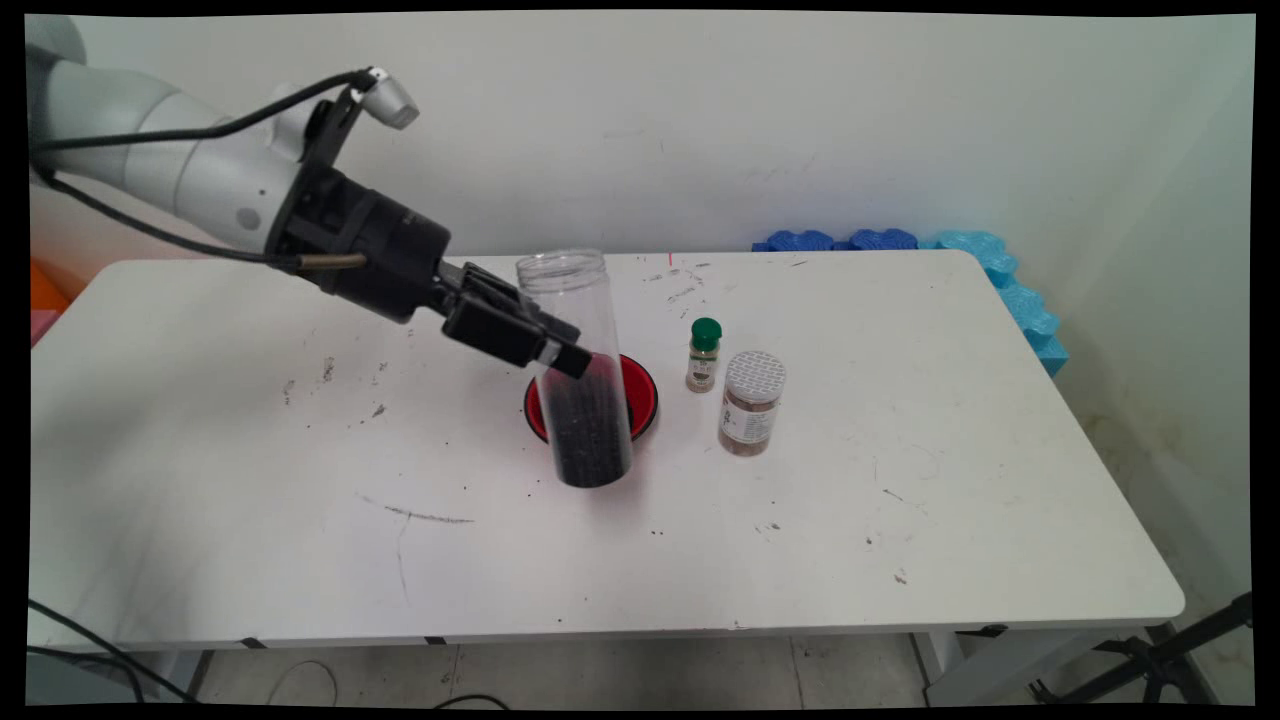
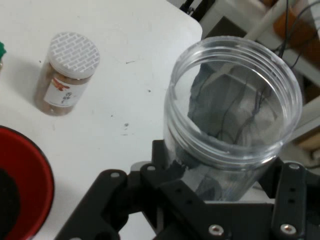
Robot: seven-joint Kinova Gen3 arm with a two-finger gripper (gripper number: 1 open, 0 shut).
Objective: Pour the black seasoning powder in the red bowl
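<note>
pincer (image 1: 560, 350) clamped on clear jar (image 1: 580, 400) | red bowl (image 1: 640, 395) half hidden behind jar | spice jar (image 1: 750, 405) label unreadable | bench (image 1: 900, 500)

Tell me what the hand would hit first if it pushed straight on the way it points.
The hand is already clamped on the clear jar. Beyond the jar, probably the red bowl or the table; depth is unclear.

We read this as a robotics lab: scuffed white table (image 1: 250, 480) against a bare wall (image 1: 700, 120), blue foam mats (image 1: 1000, 270) stacked behind, loose cables on the floor (image 1: 300, 680), a black tripod leg (image 1: 1170, 655) at the corner.
</note>
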